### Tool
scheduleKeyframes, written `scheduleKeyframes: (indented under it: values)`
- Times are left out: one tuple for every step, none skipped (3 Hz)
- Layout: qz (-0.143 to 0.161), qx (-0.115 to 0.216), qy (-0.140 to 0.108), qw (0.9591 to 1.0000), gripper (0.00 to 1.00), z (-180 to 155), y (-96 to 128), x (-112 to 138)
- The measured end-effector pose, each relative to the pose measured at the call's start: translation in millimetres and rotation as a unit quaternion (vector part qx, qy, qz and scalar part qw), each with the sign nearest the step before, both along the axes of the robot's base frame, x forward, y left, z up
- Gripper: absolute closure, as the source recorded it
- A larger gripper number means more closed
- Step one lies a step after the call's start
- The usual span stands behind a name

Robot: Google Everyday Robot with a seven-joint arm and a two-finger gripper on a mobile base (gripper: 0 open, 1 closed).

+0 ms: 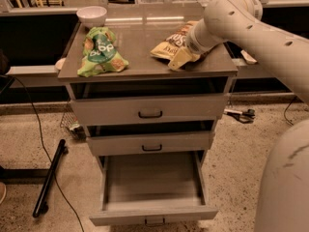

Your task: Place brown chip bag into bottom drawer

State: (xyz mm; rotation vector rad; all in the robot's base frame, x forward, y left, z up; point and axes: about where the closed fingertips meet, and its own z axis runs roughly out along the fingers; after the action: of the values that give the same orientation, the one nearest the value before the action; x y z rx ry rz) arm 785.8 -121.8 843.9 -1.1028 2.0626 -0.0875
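Observation:
The brown chip bag (170, 43) lies on the right half of the cabinet top (140, 37), with its tan end (177, 60) near the front edge. My gripper (194, 43) is down at the bag's right side, hidden behind the arm's own wrist. It does not hold the bag yet. The bottom drawer (120, 217) is pulled far out, and its inside shows nothing in it.
A green snack bag (99, 52) lies on the left of the cabinet top and a white bowl (91, 16) at its back left corner. The two upper drawers (149, 111) are nearly closed. A black pole (48, 178) and cables lie on the floor at left. Part of my arm shows at lower right.

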Motion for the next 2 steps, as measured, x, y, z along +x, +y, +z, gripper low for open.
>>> scheduleKeyframes:
  values:
    - [-0.010,0.012,0.012,0.9998,0.24,-7.5,-4.0,3.4]
    - [-0.015,0.020,0.017,0.9996,0.55,-9.6,-7.2,3.2]
